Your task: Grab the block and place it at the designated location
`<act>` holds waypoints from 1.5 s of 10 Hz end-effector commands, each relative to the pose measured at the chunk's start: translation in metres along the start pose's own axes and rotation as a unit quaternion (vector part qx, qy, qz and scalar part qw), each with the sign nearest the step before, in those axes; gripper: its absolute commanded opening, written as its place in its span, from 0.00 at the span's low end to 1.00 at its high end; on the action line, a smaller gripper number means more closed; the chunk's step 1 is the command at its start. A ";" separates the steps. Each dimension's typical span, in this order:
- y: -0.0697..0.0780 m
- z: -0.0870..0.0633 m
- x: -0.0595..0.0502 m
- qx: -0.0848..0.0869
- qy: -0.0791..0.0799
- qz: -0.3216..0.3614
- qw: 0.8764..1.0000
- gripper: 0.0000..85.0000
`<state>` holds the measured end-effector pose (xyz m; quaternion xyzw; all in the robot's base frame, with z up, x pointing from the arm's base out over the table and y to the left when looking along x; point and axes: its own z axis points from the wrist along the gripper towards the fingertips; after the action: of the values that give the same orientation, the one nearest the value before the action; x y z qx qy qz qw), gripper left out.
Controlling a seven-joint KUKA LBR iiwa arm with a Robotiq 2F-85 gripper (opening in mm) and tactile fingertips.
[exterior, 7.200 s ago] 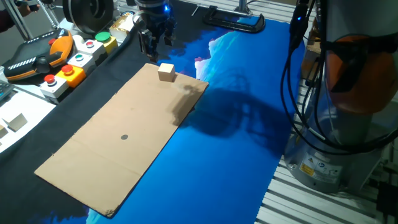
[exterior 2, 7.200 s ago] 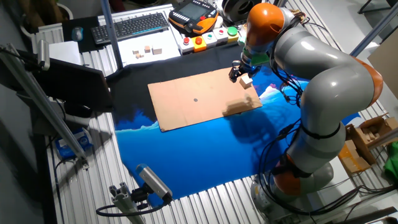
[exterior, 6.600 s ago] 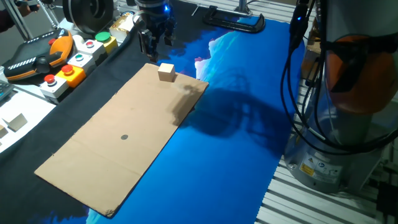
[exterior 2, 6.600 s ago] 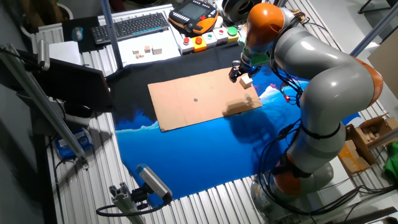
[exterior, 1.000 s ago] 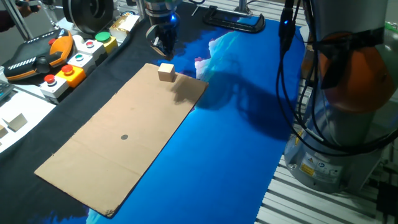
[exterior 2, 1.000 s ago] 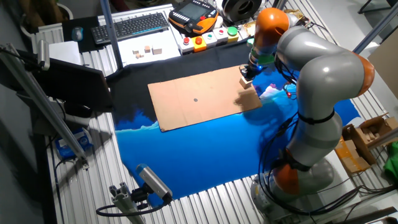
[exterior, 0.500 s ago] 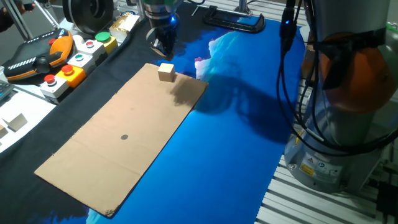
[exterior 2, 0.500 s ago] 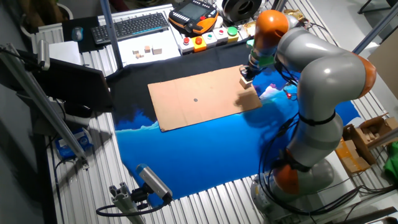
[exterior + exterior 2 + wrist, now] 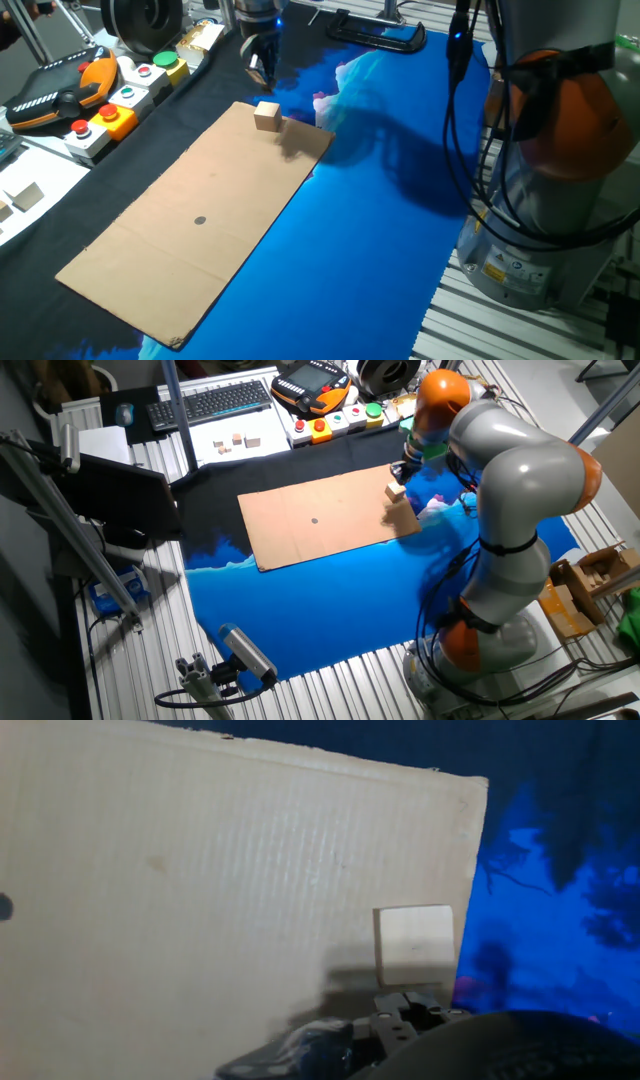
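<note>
1. The claw [image 9: 262, 68] hangs above and just behind the block [image 9: 267, 116], holding nothing; it stands shut.
2. The block sits free below it, near the cardboard [image 9: 190, 225] corner.
3. The dot [image 9: 200, 222] lies well in front, awaiting the block.

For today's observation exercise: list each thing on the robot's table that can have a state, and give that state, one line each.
Small light tan wooden cube: resting free on the cardboard, near its corner, not gripped.
Dark grey round dot: uncovered, nothing on it.
Brown cardboard sheet: lying flat.
Claw: raised beyond the cube, holding nothing; shut.
</note>
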<state>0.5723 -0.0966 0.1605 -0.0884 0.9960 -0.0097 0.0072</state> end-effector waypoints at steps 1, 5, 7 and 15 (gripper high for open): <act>-0.002 0.002 -0.001 -0.005 0.001 -0.001 1.000 0.01; -0.005 0.012 -0.006 -0.020 -0.002 0.015 1.000 0.52; -0.009 0.020 -0.007 -0.018 -0.017 0.014 1.000 0.81; -0.017 0.053 -0.012 -0.009 -0.022 0.015 1.000 1.00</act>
<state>0.5886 -0.1121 0.1071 -0.0731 0.9969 0.0020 0.0274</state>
